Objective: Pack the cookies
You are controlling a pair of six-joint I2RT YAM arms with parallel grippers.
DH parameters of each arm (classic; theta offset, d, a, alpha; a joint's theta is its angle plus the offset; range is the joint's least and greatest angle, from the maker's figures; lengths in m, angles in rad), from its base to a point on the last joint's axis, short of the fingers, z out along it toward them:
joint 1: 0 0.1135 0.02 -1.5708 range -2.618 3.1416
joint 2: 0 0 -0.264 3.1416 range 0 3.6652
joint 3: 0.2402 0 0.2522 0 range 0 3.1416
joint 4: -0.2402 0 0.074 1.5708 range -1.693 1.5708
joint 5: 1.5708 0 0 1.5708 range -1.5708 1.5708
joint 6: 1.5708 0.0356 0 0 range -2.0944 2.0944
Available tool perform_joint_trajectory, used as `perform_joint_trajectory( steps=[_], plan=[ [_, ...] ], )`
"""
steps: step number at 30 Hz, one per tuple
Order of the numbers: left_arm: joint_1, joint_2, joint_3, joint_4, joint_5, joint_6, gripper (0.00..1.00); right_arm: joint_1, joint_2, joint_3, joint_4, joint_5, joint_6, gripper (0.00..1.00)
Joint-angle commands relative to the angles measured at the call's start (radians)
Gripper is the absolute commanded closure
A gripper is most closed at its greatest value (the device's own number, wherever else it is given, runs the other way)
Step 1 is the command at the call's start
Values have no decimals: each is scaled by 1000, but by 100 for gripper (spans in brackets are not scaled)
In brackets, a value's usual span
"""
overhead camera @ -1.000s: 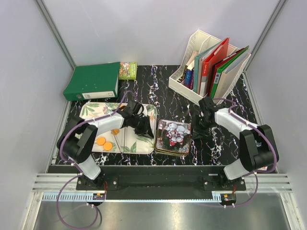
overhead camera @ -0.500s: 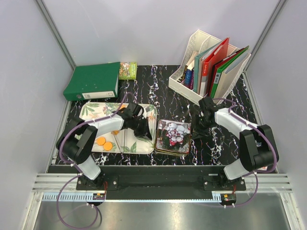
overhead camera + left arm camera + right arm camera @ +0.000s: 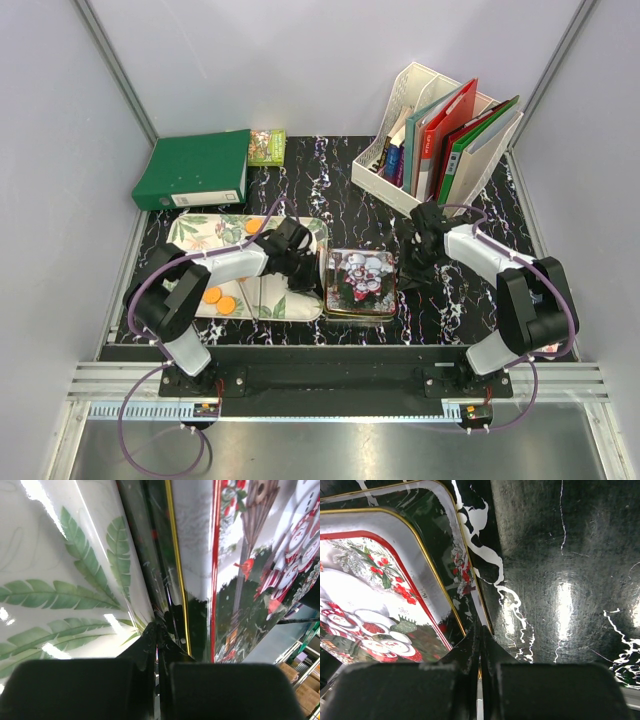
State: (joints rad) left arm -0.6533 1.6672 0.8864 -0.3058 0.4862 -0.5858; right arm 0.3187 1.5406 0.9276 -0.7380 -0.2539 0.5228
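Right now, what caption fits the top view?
Both shut, the left claw and right claw sit at opposite edges of the tin; orange cookies lie on the tray beside it.

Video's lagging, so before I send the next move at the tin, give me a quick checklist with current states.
1. Left gripper shut, tips at the tin left edge: ok.
2. Right gripper shut, tips at the tin's right edge: ok.
3. Tips caught under the lid lip: cannot tell.
4. The tin open for packing: not ok, lid on.
5. Cookies on tray, four orange in view: ok.
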Motion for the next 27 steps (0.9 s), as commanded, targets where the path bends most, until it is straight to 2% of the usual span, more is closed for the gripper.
perform_joint_trajectory(
  steps=[1,11,27],
  plan=[
    [-28,3,26,77,12,-28,100,29,3,45,29,-62,14,100],
    [-20,-29,36,1,-49,30,100,28,-33,43,-27,22,-24,100],
    [47,-92,0,-67,-150,41,100,8,-105,88,-138,197,-41,100]
  ],
)
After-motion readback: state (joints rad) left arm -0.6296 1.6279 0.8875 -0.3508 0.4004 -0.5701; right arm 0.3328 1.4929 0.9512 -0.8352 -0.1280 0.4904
